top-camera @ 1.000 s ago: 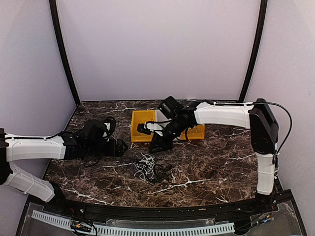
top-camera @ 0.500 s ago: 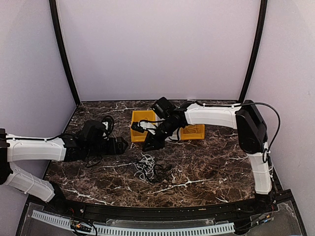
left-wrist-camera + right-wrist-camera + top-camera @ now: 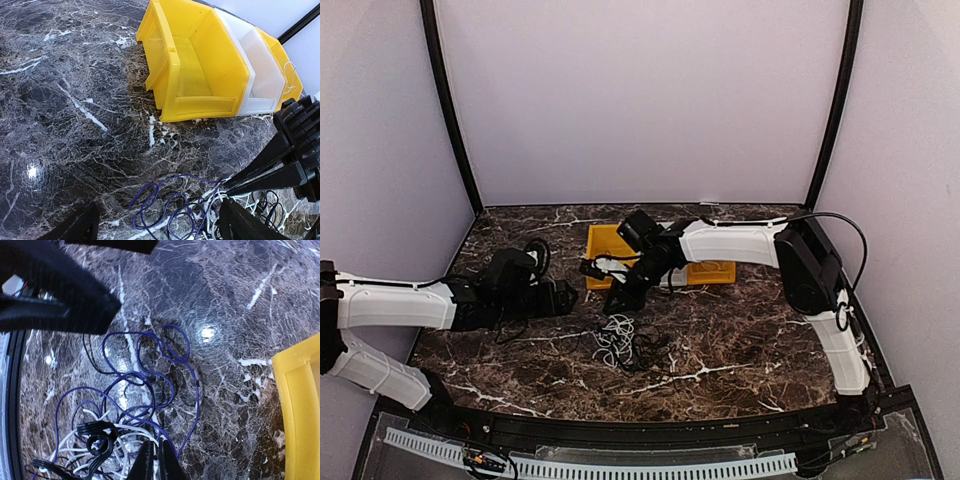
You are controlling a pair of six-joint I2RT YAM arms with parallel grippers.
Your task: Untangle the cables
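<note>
Across the lower part of the top view, the dark marble counter (image 3: 750, 340) carries all other items.

1. The right arm (image 3: 735, 242) rises along the right edge of the frame, then extends leftward to the centre.
2. The left arm (image 3: 395, 302) lies low, entering from the left edge and pointing toward the centre.
3. Three bins stand side by side at the centre rear of the counter, touching one another. They are a yellow bin (image 3: 195, 65), a white bin (image 3: 257, 62) and a second yellow bin (image 3: 291, 75).
4. The left hand (image 3: 159, 205) is open. Its fingers (image 3: 75, 225) sit wide apart at the bottom corners of the left wrist view. It is near the counter, to the left of the cables.
5. The right hand (image 3: 154, 460) points down at the upper edge of the tangle. Its fingers (image 3: 260, 170) are drawn together and the tips almost meet. Whether a cord is pinched between them cannot be determined.
6. The cables (image 3: 623, 342) lie in one loose tangle on the counter, at the centre of the top view. They are below the bins and well apart from them.
7. Within the tangle, a dark cord (image 3: 145, 385) appears blue-violet in the wrist views and spreads in open loops. A white cord (image 3: 120, 440) is bunched with a black cord (image 3: 97, 435) at the lower left of the right wrist view.
</note>
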